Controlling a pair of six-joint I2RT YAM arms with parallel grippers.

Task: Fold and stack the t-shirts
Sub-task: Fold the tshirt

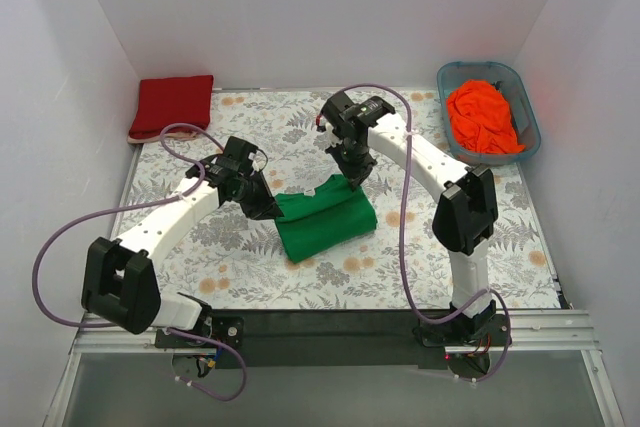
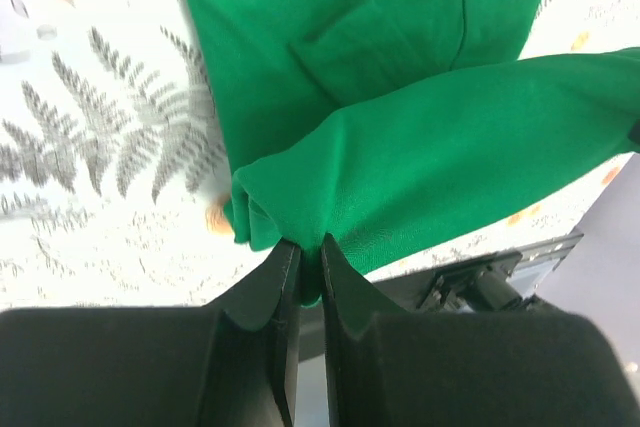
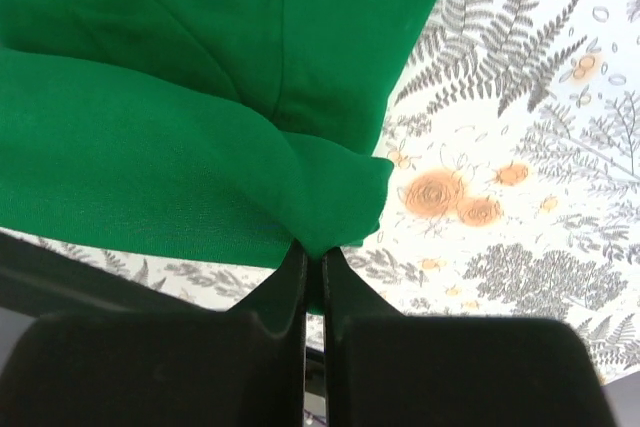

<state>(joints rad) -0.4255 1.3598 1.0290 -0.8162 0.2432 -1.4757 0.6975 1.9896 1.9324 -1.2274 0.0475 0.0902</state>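
As I watch, left claw point(image 2: 305, 247) and right claw point(image 3: 312, 252) each pinch tight a fold of the green shirt point(image 1: 325, 219).

Nothing legible in any view: no text, label, brand, number or sign.
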